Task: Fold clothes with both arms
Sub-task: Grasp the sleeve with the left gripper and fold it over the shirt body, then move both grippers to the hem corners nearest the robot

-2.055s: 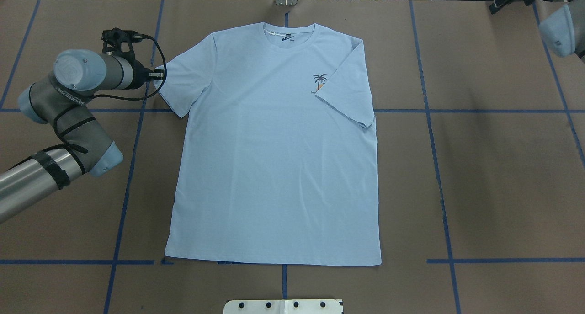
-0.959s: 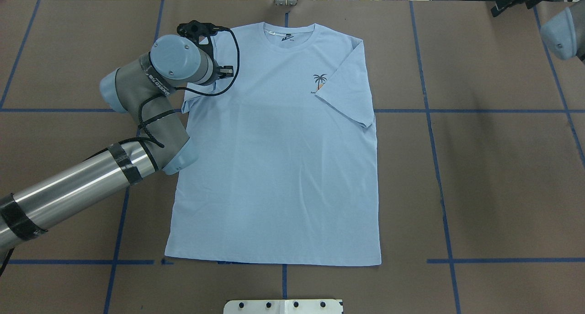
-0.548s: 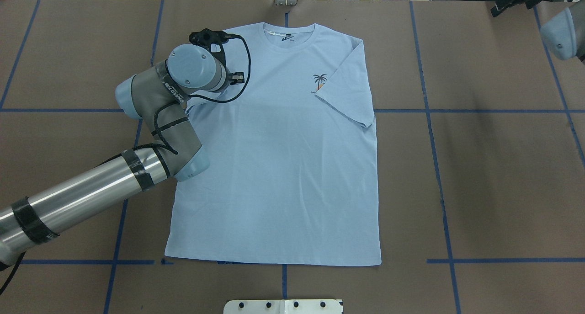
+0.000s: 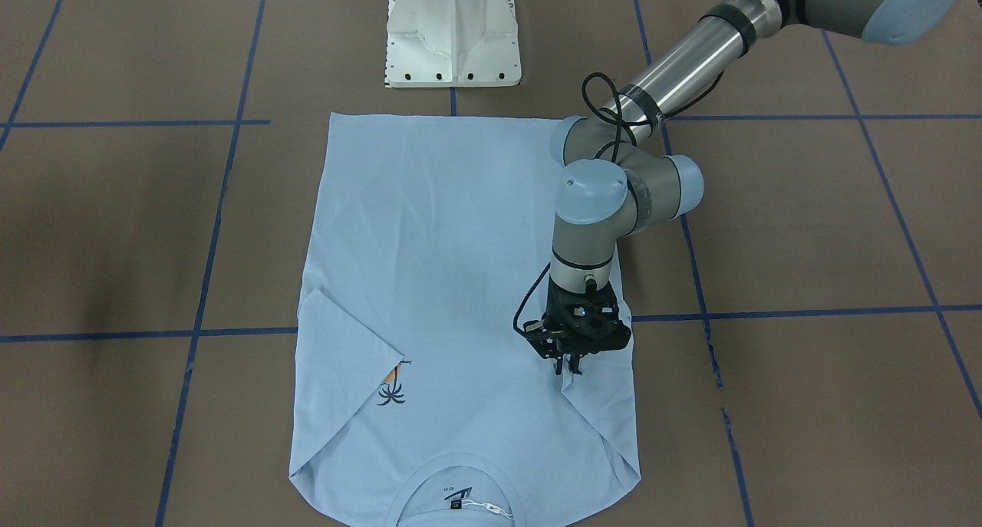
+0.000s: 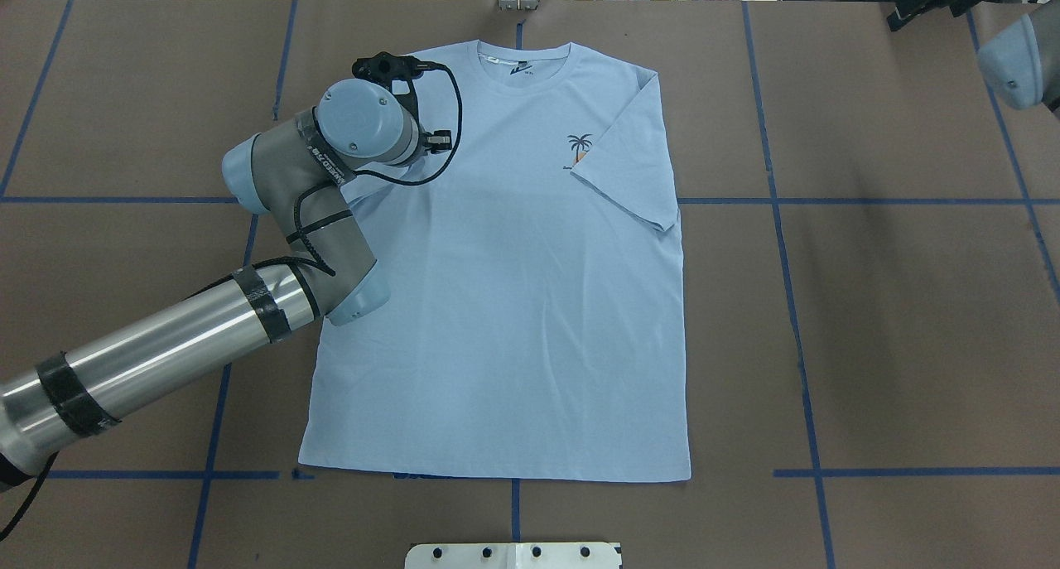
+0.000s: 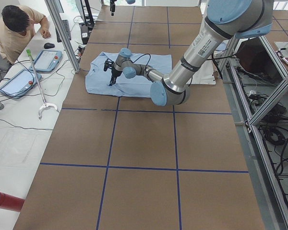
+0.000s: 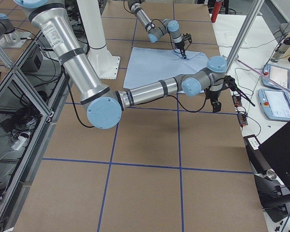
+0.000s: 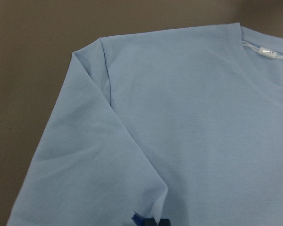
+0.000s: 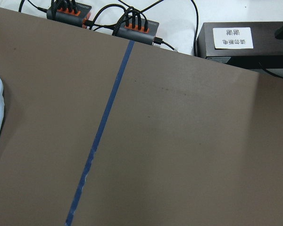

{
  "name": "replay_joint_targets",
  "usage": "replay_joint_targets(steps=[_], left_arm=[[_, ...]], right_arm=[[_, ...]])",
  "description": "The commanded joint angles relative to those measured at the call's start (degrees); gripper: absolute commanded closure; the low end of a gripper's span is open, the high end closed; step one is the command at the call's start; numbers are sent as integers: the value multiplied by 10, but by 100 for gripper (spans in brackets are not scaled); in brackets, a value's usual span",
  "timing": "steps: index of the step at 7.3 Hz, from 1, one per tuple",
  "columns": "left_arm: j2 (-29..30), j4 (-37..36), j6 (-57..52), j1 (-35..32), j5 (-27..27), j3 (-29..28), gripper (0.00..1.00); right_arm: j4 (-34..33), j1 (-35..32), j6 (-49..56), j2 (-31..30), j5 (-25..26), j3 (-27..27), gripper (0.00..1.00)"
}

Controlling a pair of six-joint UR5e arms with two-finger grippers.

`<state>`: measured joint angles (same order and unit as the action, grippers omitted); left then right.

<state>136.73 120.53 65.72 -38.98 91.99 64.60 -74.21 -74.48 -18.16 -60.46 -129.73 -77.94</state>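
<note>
The light blue T-shirt lies flat on the brown table, neck label at the far edge. Its right sleeve is folded inward and touches the palm print. My left gripper is shut on the hem of the left sleeve, which is folded over the chest. In the left wrist view the fingertips pinch that hem. In the overhead view my left wrist hides the fingers. My right gripper hangs off the shirt near the table's far right corner; it is open.
The white pedestal base stands at the robot's edge of the table. Blue tape lines cross the brown surface. A labelled black box and power strips lie past the far edge. An operator sits beyond it.
My left arm has swung right from beside the shirt, carrying the left sleeve over the chest. The right arm has barely moved.
</note>
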Motion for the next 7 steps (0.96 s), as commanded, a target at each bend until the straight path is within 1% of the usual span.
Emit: replay_joint_targets(steps=[1,2,3,4,5,7], left_arm=[[-3,-12,-36,-3,6,31,0],[-31,-33,-52,-5,10,92,0],[-82,-36,-53,-5,40,164,0],[-123,-36,-53,-5,51,231,0],[-159,-39,-53,-4,52,293,0],[-236,-38,-2,6,72,395,0]], right_arm=[[0,22,-74,-6,1,-38,0],[0,52,-147,-31,17,-90,0],[0,93,-234,-66,58,-164,0],[0,156,-370,-111,116,-262,0],[-1,234,-488,-150,193,-348,0],[-1,375,-687,-227,296,-466,2]])
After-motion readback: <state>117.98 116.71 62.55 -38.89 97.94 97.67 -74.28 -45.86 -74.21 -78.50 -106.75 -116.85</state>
